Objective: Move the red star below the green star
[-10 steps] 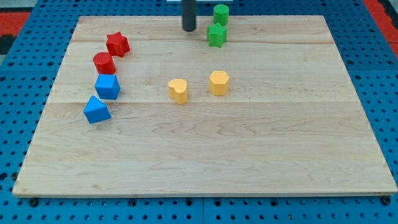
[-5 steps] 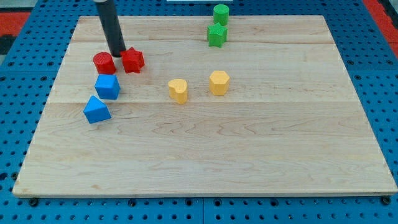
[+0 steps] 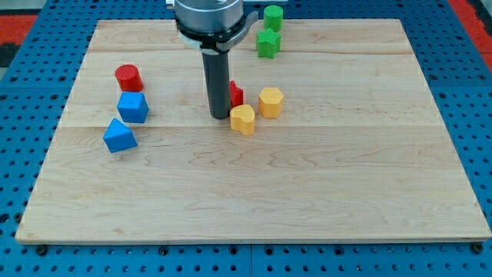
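Tip (image 3: 221,116) down on the wooden board (image 3: 307,192), pressed against the view's-left flank of the red star (image 3: 236,94). No hand on this rig, so nothing clenched or grasped: just a bare rod leaning on a block. Red star mostly hidden behind the rod; only a sliver showing on the rod's right edge, shape not readable here.

Red star sitting near board centre, touching or nearly touching the yellow heart-like block (image 3: 243,119) at its lower right, with the yellow hexagon block (image 3: 270,101) just beside it on the right.

Green star (image 3: 267,43) up and to the right of the red star, green cylinder (image 3: 273,15) above that. Target spot judged to be the bare wood right under the green star, above the yellow hexagon block.

Key relation: from the tip, red star lies to the right; goal lies to the upper right. Push line probably needs to swing round toward the star's lower-left side. Risk: dragging a yellow block along.

Red cylinder (image 3: 128,77), blue cube-like block (image 3: 132,107) and blue wedge block (image 3: 119,135) well apart at left, not involved.
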Controlling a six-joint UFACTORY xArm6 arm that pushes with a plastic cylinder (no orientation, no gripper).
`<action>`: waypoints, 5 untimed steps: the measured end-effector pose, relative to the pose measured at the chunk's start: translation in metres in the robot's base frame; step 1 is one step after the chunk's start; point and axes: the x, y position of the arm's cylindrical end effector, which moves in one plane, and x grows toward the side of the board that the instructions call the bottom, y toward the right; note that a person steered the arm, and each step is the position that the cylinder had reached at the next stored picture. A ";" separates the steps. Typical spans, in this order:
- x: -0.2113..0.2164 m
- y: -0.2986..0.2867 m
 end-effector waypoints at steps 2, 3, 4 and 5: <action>-0.051 0.000; -0.058 0.058; -0.058 0.101; -0.014 0.064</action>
